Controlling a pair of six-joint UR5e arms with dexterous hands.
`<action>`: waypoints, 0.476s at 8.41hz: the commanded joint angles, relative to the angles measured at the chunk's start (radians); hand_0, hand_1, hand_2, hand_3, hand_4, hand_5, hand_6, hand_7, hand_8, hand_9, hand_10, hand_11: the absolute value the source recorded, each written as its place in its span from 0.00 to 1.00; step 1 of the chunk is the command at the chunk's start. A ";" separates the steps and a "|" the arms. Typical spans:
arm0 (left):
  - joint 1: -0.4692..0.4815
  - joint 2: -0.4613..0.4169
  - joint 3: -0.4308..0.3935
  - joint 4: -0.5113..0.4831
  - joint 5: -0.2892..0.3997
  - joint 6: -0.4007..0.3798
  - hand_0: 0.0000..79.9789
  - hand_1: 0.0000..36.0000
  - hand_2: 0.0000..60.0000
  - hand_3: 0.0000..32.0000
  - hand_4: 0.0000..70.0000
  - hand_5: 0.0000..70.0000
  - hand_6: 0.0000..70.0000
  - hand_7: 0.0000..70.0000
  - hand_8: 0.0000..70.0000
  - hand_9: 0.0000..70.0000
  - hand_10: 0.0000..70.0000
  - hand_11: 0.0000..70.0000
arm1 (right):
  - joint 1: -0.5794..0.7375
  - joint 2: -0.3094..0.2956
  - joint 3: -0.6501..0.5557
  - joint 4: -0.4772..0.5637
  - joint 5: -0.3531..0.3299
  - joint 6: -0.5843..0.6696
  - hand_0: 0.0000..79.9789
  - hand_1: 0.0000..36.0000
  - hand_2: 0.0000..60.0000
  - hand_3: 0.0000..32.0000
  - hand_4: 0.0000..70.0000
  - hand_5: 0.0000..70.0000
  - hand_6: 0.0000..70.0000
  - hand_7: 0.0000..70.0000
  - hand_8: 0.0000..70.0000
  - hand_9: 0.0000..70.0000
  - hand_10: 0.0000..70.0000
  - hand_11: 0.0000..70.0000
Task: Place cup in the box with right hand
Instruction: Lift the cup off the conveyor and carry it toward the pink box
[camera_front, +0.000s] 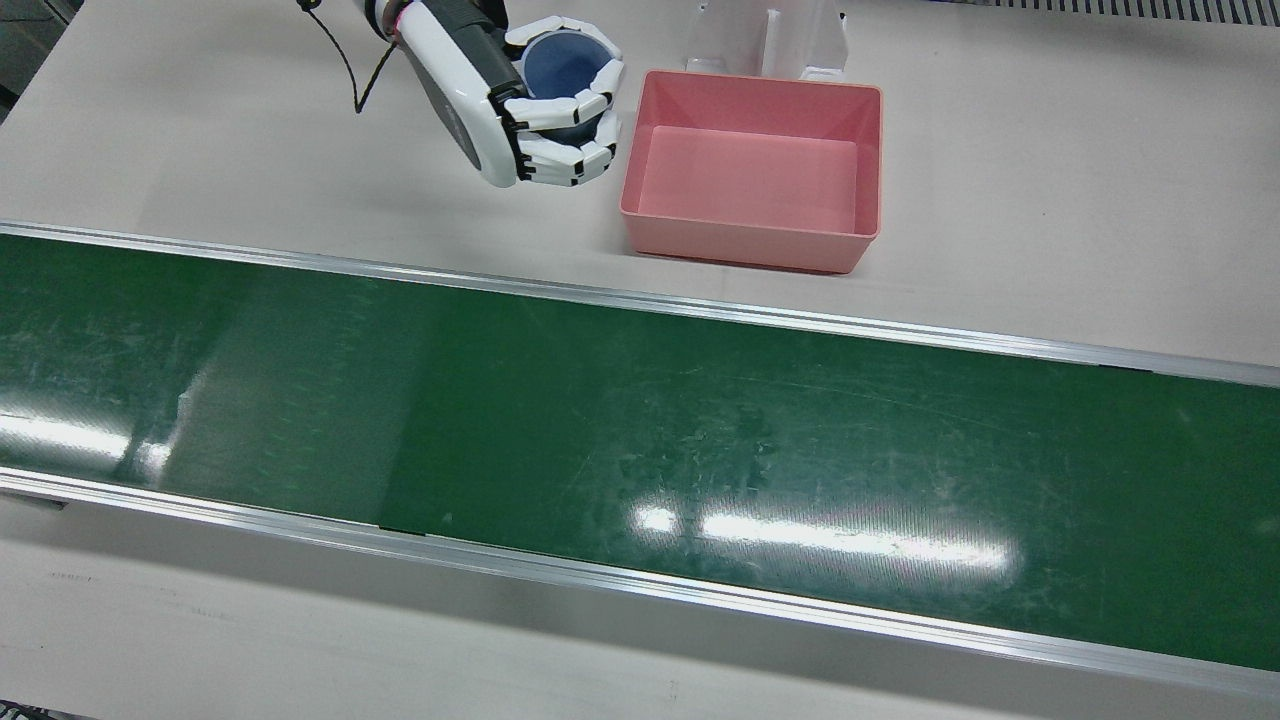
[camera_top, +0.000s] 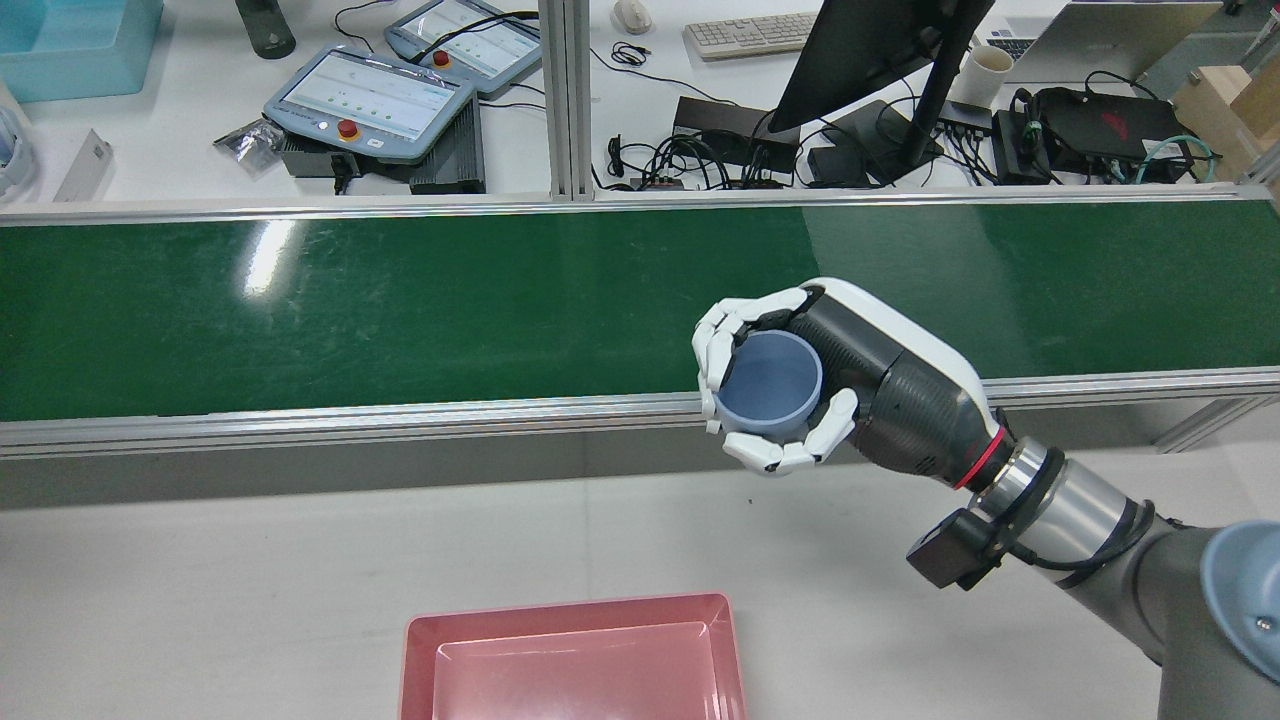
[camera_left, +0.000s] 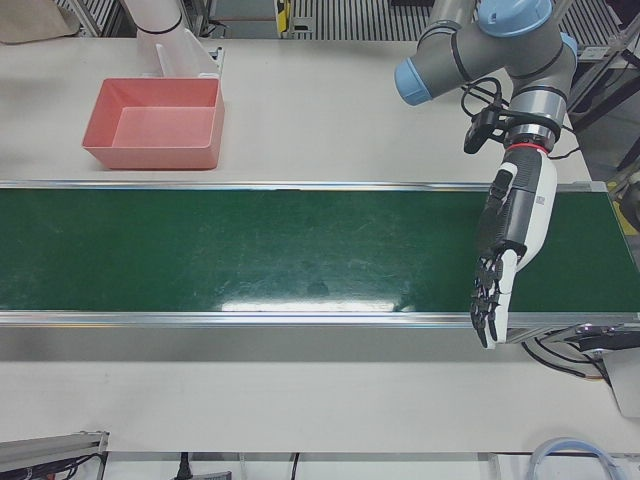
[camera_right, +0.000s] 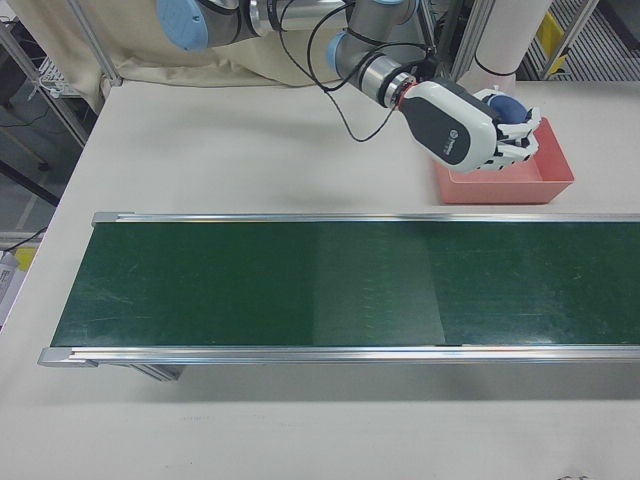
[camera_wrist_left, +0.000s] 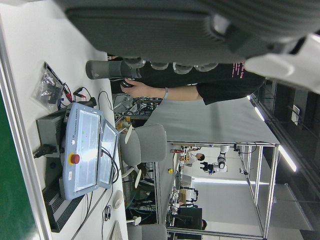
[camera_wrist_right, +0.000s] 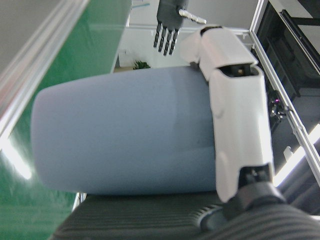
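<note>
Green belt (camera_front: 640, 450) foreground. Right hand (camera_front: 520, 110) wrapped around blue cup (camera_front: 560, 65), at pink box's (camera_front: 752, 235) 9 o'clock. Left hand (camera_left: 500, 260) empty, fingers straight.

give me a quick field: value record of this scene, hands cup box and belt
right hand: shut on the cup, held above the table
cup: blue, upright, opening up, empty
box: pink, empty, on the table beside the right hand
cup in box: not yet
left hand: open, fingers held nearly level over the far end of the belt, holds nothing
belt: green, nothing on it
</note>
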 joint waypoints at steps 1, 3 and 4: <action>0.000 0.000 0.001 0.000 0.000 -0.001 0.00 0.00 0.00 0.00 0.00 0.00 0.00 0.00 0.00 0.00 0.00 0.00 | -0.362 0.001 -0.001 0.006 0.197 -0.114 1.00 1.00 1.00 0.00 0.45 0.47 0.79 1.00 1.00 1.00 0.95 1.00; 0.000 0.000 0.001 -0.001 0.000 0.000 0.00 0.00 0.00 0.00 0.00 0.00 0.00 0.00 0.00 0.00 0.00 0.00 | -0.453 -0.002 -0.004 0.008 0.285 -0.149 1.00 1.00 1.00 0.00 0.29 0.46 0.76 1.00 1.00 1.00 0.92 1.00; 0.000 0.000 0.001 -0.001 0.000 -0.001 0.00 0.00 0.00 0.00 0.00 0.00 0.00 0.00 0.00 0.00 0.00 0.00 | -0.456 -0.008 -0.018 0.009 0.284 -0.150 1.00 1.00 1.00 0.00 0.19 0.44 0.73 1.00 1.00 1.00 0.88 1.00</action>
